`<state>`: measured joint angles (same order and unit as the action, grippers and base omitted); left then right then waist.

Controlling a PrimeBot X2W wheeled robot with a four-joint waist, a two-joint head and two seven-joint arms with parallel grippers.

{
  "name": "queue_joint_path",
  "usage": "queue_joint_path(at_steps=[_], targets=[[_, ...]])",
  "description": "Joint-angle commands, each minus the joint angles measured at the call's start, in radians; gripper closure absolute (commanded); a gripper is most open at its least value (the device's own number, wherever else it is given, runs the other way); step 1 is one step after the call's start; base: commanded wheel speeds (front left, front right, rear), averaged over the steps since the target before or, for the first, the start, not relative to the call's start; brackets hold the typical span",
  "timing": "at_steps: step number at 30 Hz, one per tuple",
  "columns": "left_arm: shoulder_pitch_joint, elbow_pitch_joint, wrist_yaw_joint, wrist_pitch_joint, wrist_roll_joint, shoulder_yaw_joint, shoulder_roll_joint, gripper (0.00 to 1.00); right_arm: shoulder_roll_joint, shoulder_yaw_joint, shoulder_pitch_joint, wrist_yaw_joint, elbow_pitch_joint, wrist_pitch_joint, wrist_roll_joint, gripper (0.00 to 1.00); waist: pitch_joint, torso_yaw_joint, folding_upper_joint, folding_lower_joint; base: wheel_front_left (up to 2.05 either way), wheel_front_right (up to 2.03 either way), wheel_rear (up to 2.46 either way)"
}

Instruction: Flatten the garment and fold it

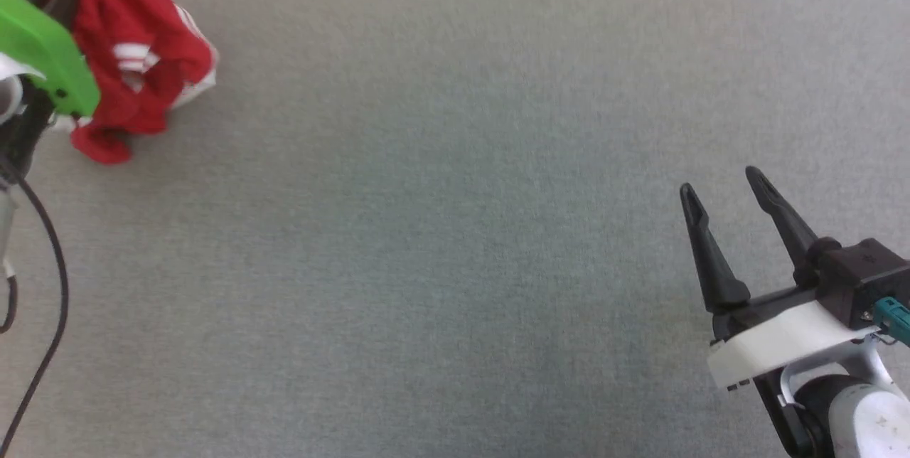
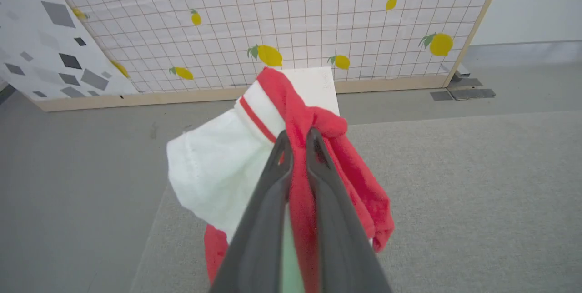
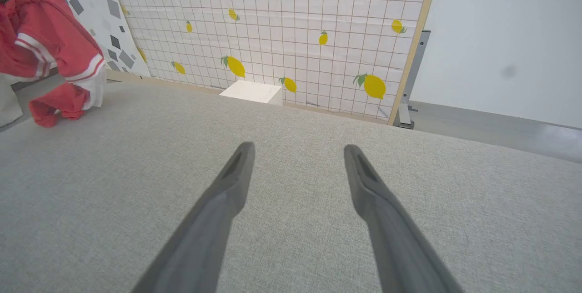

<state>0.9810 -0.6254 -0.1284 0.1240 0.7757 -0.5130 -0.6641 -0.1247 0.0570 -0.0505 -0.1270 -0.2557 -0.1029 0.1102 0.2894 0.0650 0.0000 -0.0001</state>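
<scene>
A staged robot lab: a wood-framed lemon-print screen (image 3: 291, 33) stands on bare grey floor (image 2: 68, 156), a grey-flecked panel (image 2: 41, 33) beside it, a plain white wall (image 3: 500, 33) beyond it, a grey cloth-covered tabletop (image 1: 455, 230) in front of it.

Head camera down on grey surface (image 1: 455, 230) — wrist cameras low, toward lemon-print screen (image 2: 318, 20) — garment (image 1: 106, 10) in all three.

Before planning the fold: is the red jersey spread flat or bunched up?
Bunched up: the red soft-fabric jersey with white sleeves hangs crumpled from the shut left end effector.
</scene>
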Motion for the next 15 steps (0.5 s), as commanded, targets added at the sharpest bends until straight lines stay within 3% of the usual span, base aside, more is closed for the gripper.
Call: queue_joint_path(at_steps=[1,9,15], targets=[[0.029,0.022,-0.002,-0.024,0.002,-0.009,-0.001,1.0,0.004,-0.005,0.013,-0.004,0.007,0.002,0.008,0.0,-0.093,0.036,0.0,0.0001,0.0,0.0,0.0],[0.065,0.2,-0.002,-0.052,0.022,-0.093,0.054,1.0,0.01,-0.032,0.049,-0.004,0.048,0.006,0.024,0.0,-0.195,0.038,0.0,0.0001,0.0,0.0,0.0],[0.074,0.323,0.026,-0.048,0.046,-0.127,0.18,1.0,0.015,-0.033,0.062,-0.004,0.066,0.004,0.027,0.0,-0.242,0.002,0.0,0.0001,0.0,0.0,0.0]])
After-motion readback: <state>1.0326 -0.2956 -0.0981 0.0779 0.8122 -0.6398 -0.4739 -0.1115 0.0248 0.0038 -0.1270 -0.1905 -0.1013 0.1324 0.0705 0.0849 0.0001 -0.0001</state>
